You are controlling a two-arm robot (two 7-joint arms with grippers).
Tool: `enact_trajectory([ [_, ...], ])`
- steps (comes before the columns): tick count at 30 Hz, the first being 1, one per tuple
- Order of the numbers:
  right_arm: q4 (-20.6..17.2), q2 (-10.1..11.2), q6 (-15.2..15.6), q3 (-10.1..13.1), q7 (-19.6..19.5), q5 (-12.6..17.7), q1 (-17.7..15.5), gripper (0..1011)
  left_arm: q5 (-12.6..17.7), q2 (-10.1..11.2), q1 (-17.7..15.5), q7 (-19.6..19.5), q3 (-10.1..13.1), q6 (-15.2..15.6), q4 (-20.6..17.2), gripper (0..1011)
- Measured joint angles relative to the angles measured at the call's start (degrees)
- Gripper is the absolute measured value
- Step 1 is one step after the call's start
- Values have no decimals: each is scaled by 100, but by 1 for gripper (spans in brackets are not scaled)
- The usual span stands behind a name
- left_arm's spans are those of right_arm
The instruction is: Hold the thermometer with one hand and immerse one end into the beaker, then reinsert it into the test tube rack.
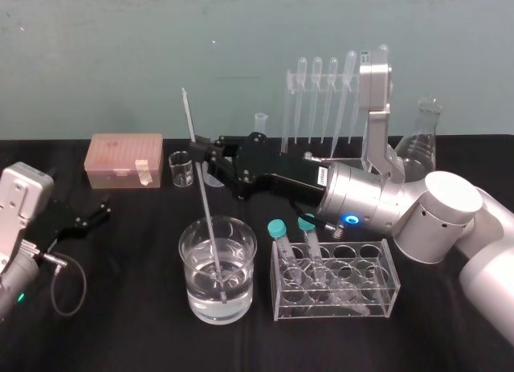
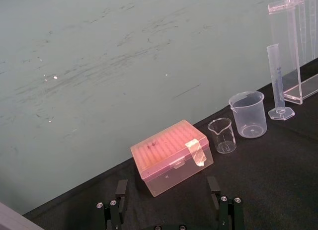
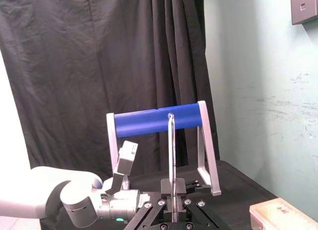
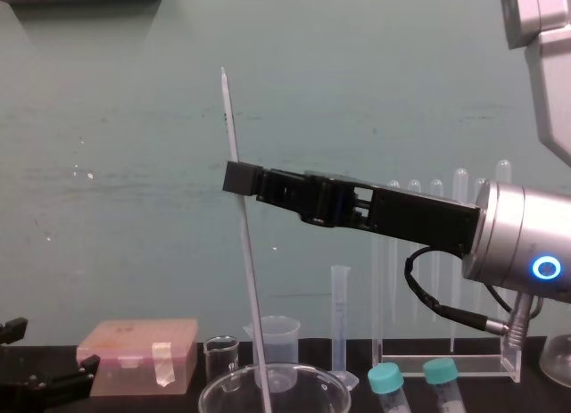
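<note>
Fingers of right gripper (image 1: 196,152) pinch thermometer (image 1: 203,203), seemingly dipped in beaker (image 1: 184,259) beside capped tubes (image 1: 278,228); left gripper (image 1: 95,214) idle, spread.

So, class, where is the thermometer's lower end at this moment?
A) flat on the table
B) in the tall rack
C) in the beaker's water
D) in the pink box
C: the right claw holds the thermometer nearly upright, its lower end down in the water of the beaker.
</note>
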Motion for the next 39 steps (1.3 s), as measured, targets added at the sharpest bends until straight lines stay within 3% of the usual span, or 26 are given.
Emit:
enact_trajectory([
  [39,-82,34,0,-3,-33,0,-55,53,0,0,0,0,0,0,0,1008],
])
